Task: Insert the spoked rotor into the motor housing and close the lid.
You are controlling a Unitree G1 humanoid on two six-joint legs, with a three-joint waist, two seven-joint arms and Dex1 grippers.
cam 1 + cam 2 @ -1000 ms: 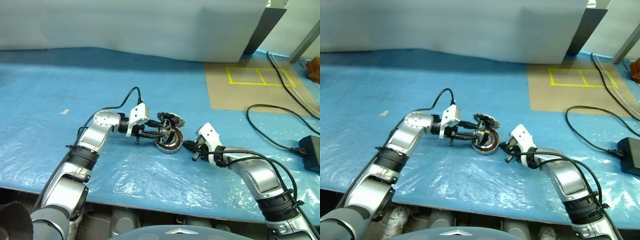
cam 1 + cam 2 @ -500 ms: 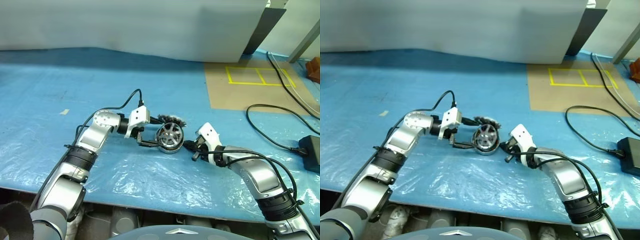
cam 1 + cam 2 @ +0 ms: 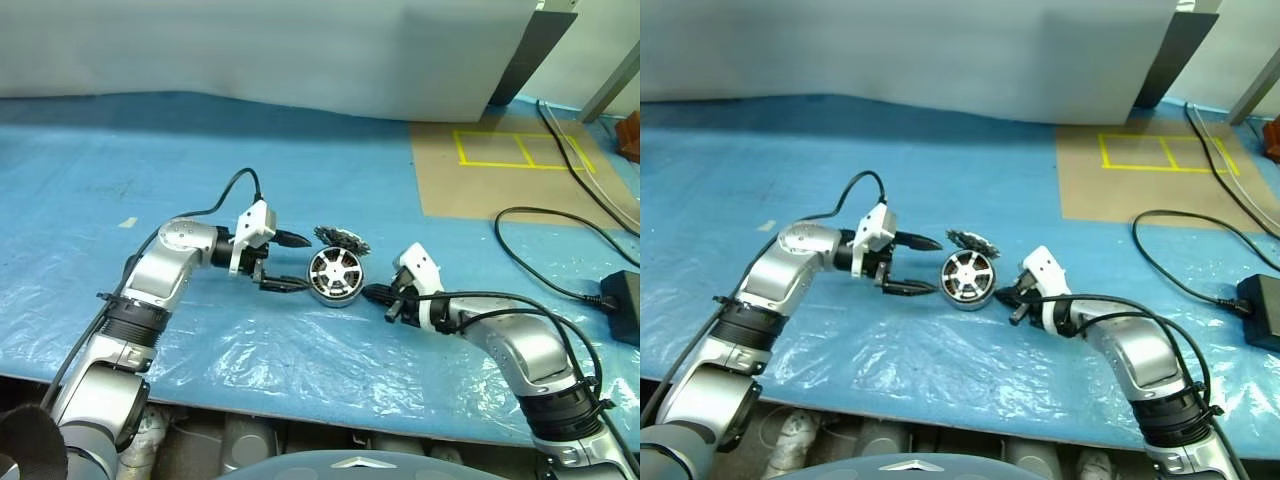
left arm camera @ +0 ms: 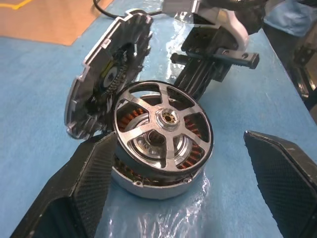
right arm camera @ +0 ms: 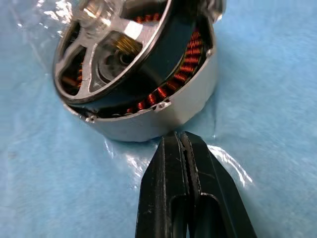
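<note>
The spoked rotor (image 3: 331, 272) rests in the top of the motor housing (image 4: 148, 184), a little askew, with copper windings showing through its gaps. The finned lid (image 3: 340, 238) leans on edge against the housing's far side. My left gripper (image 3: 300, 264) stands open just left of the housing, its fingers (image 4: 89, 173) clear of the rim and holding nothing. My right gripper (image 5: 179, 136) is shut and empty, its tips right at the housing's right wall (image 5: 163, 119).
Everything lies on a blue plastic sheet (image 3: 300, 370) over the table. A brown board with yellow tape (image 3: 500, 170) is at the back right. A black cable and power brick (image 3: 620, 300) lie at the far right. The table's front edge runs close below the arms.
My left gripper has opened, let go of the rotor and drawn back to the left. The rotor, held on edge before, now lies on the housing. The right gripper stays shut beside it.
</note>
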